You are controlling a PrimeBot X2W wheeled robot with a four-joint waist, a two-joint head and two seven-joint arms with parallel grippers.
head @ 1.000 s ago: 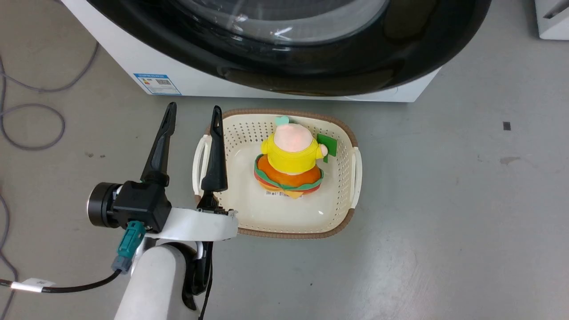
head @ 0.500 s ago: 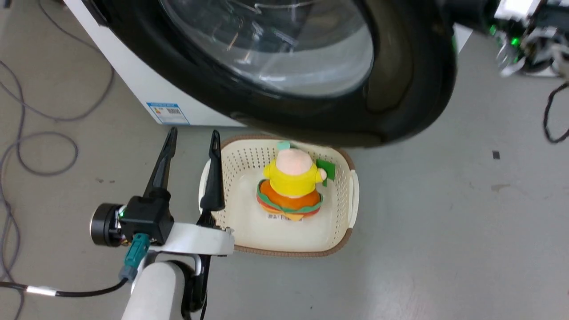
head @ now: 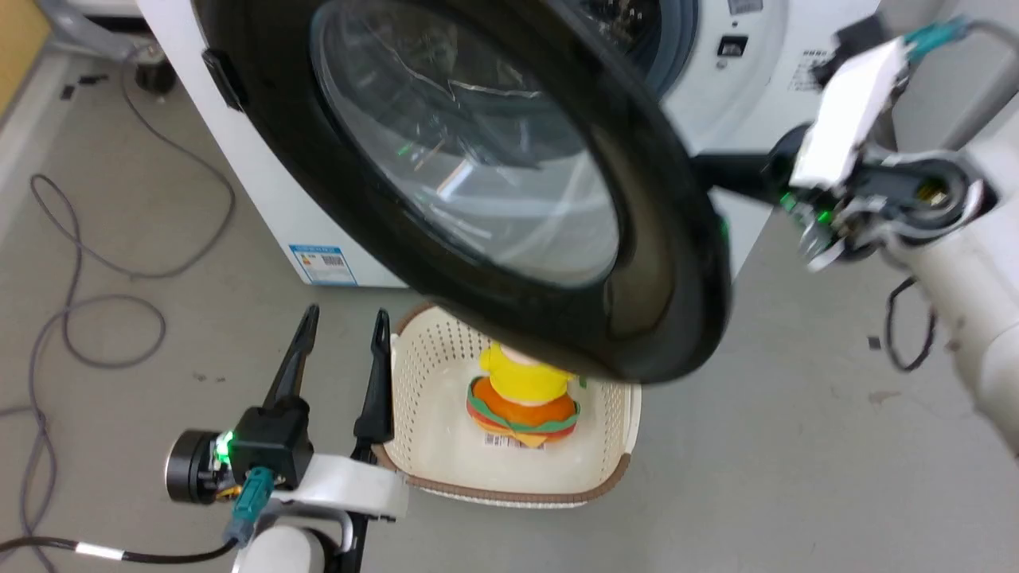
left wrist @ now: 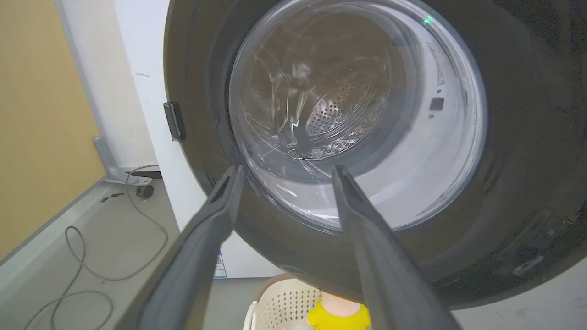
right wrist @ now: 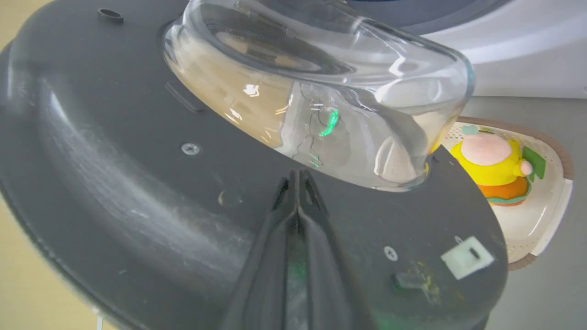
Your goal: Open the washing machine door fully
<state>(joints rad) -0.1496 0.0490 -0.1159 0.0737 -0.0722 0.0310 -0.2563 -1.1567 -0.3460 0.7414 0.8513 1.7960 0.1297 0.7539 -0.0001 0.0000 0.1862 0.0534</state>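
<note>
The washing machine door point(head: 478, 183), a glossy black disc with a clear glass bowl, stands swung partly out from the white washing machine point(head: 263, 215). From the right, my right gripper point(head: 732, 170) reaches behind the door's free edge. In the right wrist view that gripper point(right wrist: 298, 176) is shut, its tips against the door's grey inner face point(right wrist: 137, 183) just below the glass bowl. My left gripper point(head: 345, 317) hangs open and empty low on the left, in front of the door. The left wrist view has it point(left wrist: 288, 170) pointing at the door's glass point(left wrist: 357, 114).
A cream basket point(head: 509, 497) holding a yellow and orange plush toy point(head: 521, 398) sits on the floor under the door's lower edge. Grey cables point(head: 103, 318) loop on the floor to the left. Bare grey floor lies to the right of the basket.
The head camera has tilted up, bringing the washer front and my right arm into view. The door has swung further out towards the left. My left gripper stays open but has moved a little.
</note>
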